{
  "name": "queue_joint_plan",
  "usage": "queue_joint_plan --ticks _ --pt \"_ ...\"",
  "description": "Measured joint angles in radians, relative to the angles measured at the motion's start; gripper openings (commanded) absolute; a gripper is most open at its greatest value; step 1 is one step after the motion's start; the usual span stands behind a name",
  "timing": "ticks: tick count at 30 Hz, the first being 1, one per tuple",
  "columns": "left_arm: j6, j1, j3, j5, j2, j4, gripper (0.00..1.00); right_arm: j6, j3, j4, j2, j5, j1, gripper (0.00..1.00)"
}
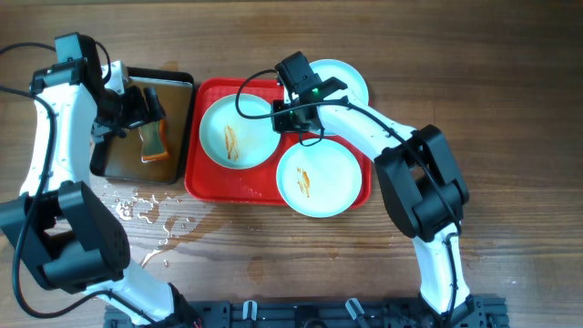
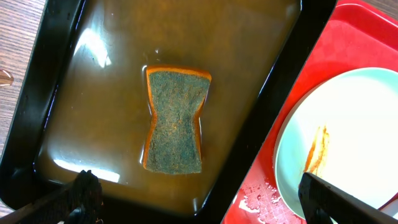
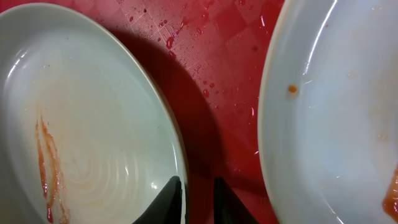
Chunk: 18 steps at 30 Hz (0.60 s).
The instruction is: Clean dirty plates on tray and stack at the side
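Three plates sit on the tray point(image 1: 214, 189). The left plate point(image 1: 232, 137) is at the tray's left end and the front plate point(image 1: 319, 182) at its right front corner, both streaked orange-brown at centre. The back plate point(image 1: 346, 80) is at its right back corner, reaching past the tray's back rim. The right tool point(image 3: 199, 190) is low over the tray's middle, its fingers nearly pressed together right at the left plate's inner rim; whether they pinch that rim I cannot tell. The left tool point(image 2: 208, 205) hangs spread wide over the pan point(image 1: 117, 162) just left of the tray, above the sponge point(image 2: 175, 121) lying in brown water

The plates look stiff, light and glazed, and the tray is wet, so I judge them slippery and easy to chip. The thin raised rim is the only place to take hold: bite deep, lift gently, and keep the plate level. The sponge is soft and soaked; take it across its narrow waist
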Motion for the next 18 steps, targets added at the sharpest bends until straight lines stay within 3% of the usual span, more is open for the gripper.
queue_joint_plan --ticks 18 --pt "0.0 0.0 0.0 0.0 0.0 0.0 1.0 -0.008 0.0 0.0 0.0 -0.019 0.0 0.19"
